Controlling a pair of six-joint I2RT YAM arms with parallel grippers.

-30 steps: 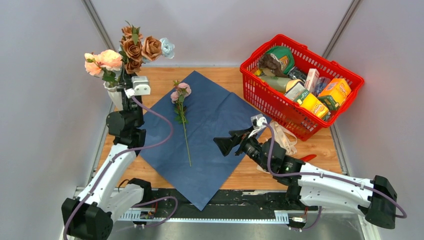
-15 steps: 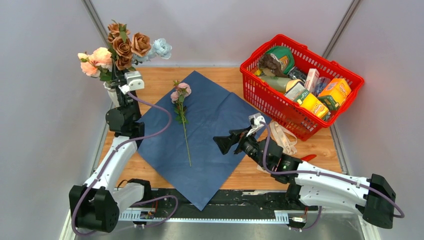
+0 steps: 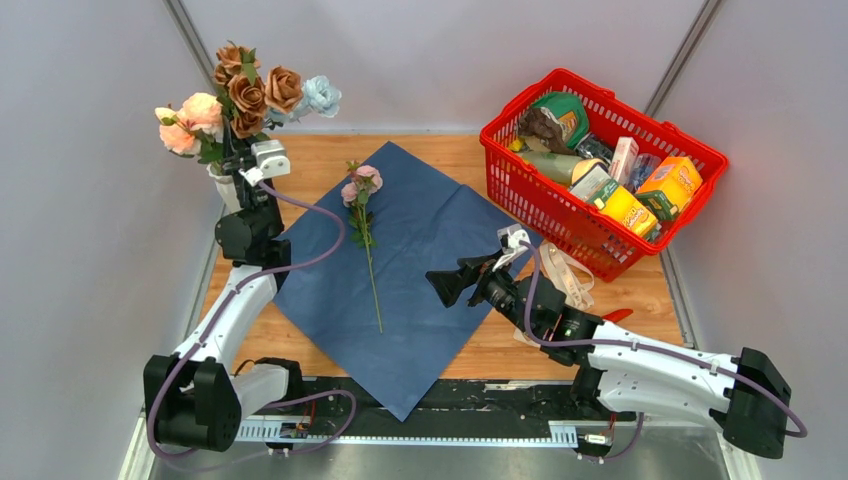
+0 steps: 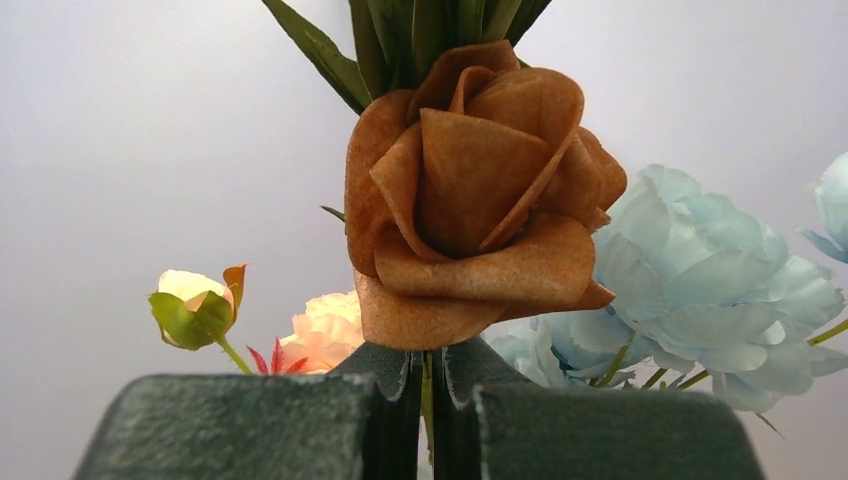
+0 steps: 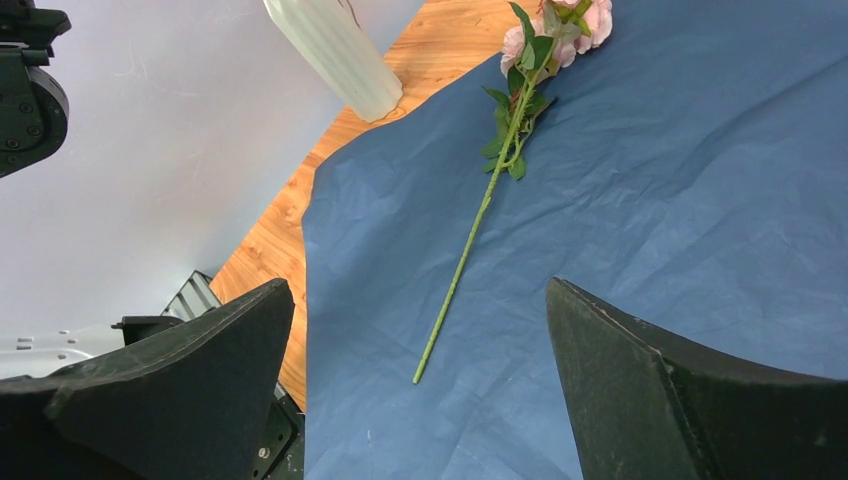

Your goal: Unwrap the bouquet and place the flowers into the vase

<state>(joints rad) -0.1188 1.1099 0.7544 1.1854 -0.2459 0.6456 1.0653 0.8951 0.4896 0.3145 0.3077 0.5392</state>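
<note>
Top external view: left gripper (image 3: 240, 152) pinches the stem of the brown flowers (image 3: 265, 90), held up over the vase (image 3: 228, 188) at the table's far left corner. Compared with a second ago the bunch sits further left and slightly higher, closer to the peach blooms (image 3: 190, 120) rising from the vase. Left wrist view shows the jaws closed on a thin green stem under a brown rose (image 4: 480, 200). Right gripper (image 3: 450, 283) hovers wide open over the paper (image 3: 430, 220), a touch left of before; one pink stem (image 3: 367, 250) lies on the paper exactly as it did
</note>
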